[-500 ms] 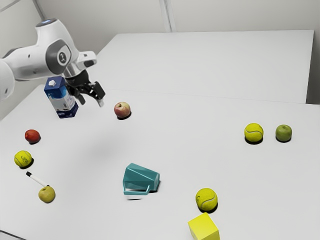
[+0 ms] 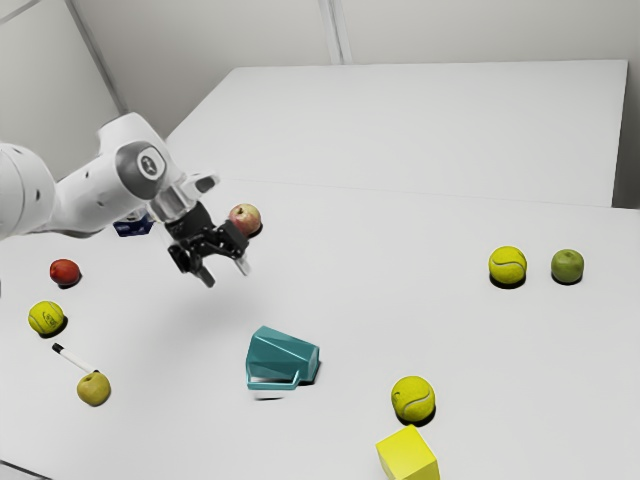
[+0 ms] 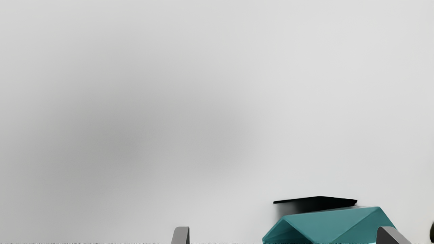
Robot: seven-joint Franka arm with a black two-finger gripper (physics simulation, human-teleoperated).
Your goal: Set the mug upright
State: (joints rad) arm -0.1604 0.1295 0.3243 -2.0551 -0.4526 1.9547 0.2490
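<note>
Teal mug (image 2: pixel 283 357) on its side, gripper (image 2: pixel 227 274) aloft toward the exterior view's left of the mug, fingers spread wide, nothing held

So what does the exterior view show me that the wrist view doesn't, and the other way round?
Exterior view: the arm, blue carton, marker, yellow block and the handle of the mug.
Wrist view: one fingertip overlapping the mug, and a dark sliver at the picture's edge that I can't identify.
Both: the mug, the open tool, and white table.
</note>
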